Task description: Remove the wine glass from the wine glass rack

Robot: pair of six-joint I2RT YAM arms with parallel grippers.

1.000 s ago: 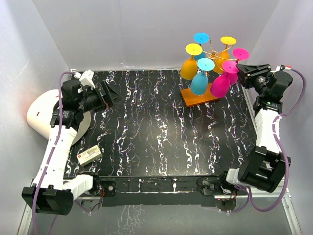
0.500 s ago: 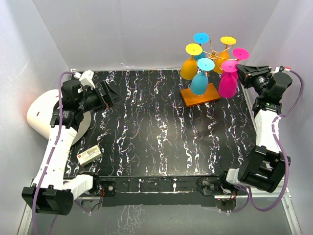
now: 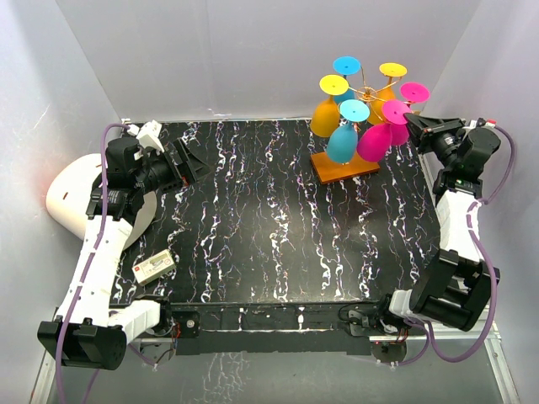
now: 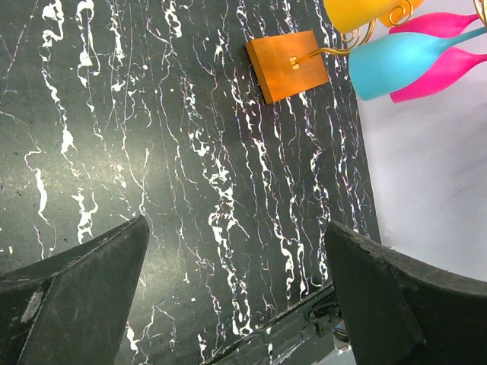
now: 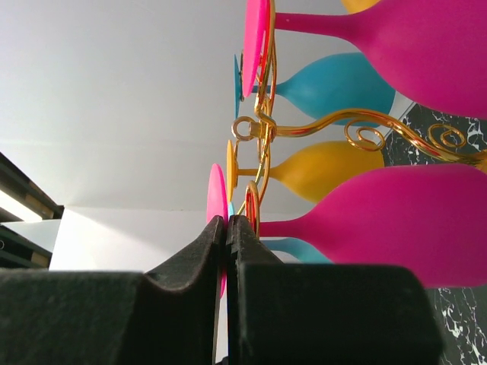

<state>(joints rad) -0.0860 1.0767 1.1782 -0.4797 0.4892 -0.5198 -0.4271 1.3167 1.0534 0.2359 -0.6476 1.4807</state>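
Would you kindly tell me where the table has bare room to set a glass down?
Free: the middle of the table, between the left hand and the rack's orange base, and the near right. Crowded: the far right corner, with glasses and right hand; a white box sits near left.

The table [image 3: 253, 219] has a black top streaked with white veins, like marble. At about one o'clock from its middle, near the far edge, the wine glass rack [image 3: 345, 166] stands on its flat orange base, set slightly askew. At about eight o'clock, close to the left edge, lies a small white box [image 3: 154, 268] with a red mark.
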